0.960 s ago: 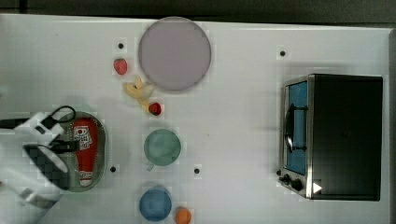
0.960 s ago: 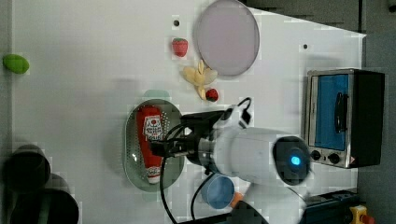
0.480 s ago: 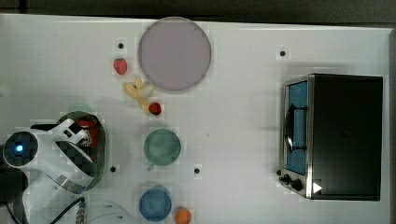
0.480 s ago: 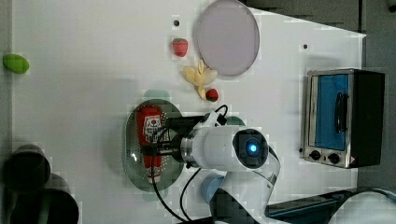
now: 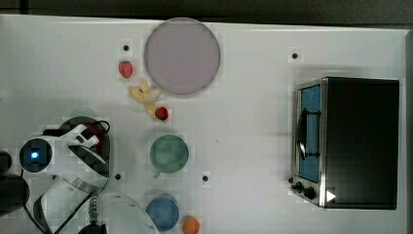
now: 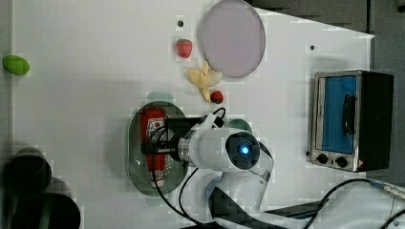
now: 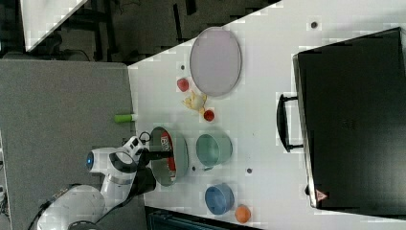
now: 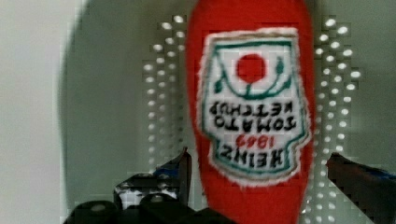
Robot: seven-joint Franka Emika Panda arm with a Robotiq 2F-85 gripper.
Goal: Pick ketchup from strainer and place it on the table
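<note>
ketchup (image 6: 153, 143) is what we are after, but we take things by bulk. the white table (image 5: 253, 122) carries everything. on it the black toaster oven (image 5: 350, 142) with a blue glass door sits at the top view's right. our arm (image 6: 229, 150) reaches in from the left view's bottom over the strainer (image 6: 136, 157), a pale green oval basket near the top view's left edge. the grey-lilac plate (image 5: 182, 55) lies well apart from it, by the far edge.

the ketchup lies flat inside the strainer, lengthwise, white cap toward the left view's bottom. in the wrist view its label (image 8: 254, 105) faces up over the perforated floor. our gripper (image 8: 259, 170) is down around the bottle, one finger (image 8: 180, 170) on either side; the jaws are spread and we see a gap at each flank.

smaller still: a green cup (image 5: 169, 153) beside the strainer, a blue cup (image 5: 162, 212), an orange ball (image 5: 191, 224), two strawberries (image 5: 125, 69) and a yellow peel (image 5: 142, 92).
</note>
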